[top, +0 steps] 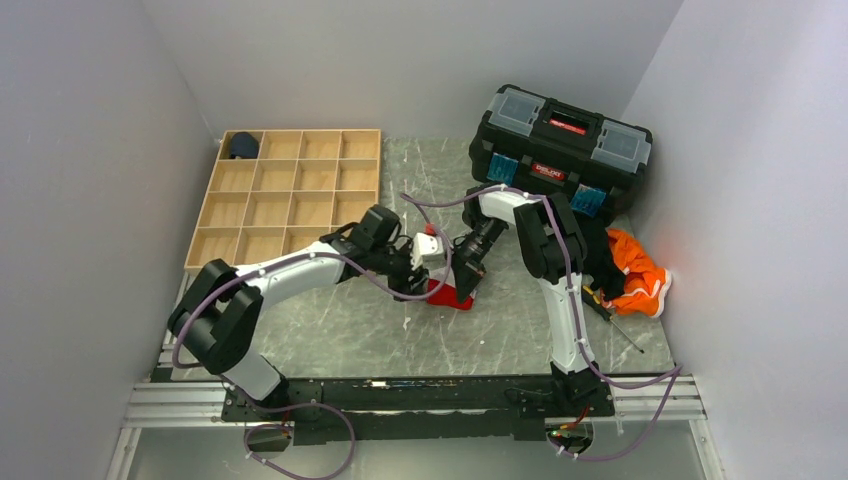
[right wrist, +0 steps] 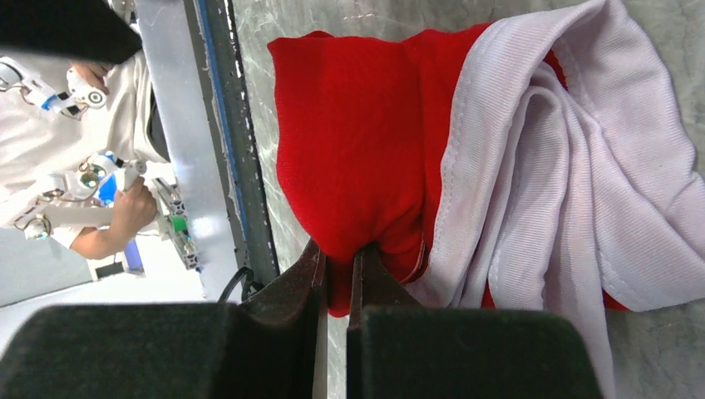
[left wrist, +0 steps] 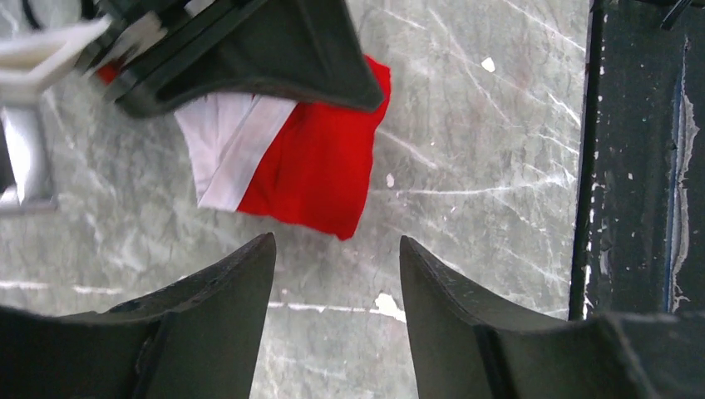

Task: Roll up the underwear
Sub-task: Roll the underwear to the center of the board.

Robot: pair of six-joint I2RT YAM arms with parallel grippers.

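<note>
Red fabric underwear [top: 447,293] with white trim lies on the grey marbled table [top: 350,335], in front of the black plastic toolbox [top: 560,150]. The right gripper [right wrist: 337,274] is pinched on its red fold. The left gripper [left wrist: 337,253], jaws apart and empty, hovers just short of it (garment straight ahead).

Plain pale grey walls [top: 420,60] close in a grey, white-veined marbled tabletop [top: 340,335] on three sides. The light is soft and even. A wooden compartment tray [top: 297,192] lies far left and a black toolbox [top: 560,150] far right. An aluminium rail [top: 180,405] edges the near side.
</note>
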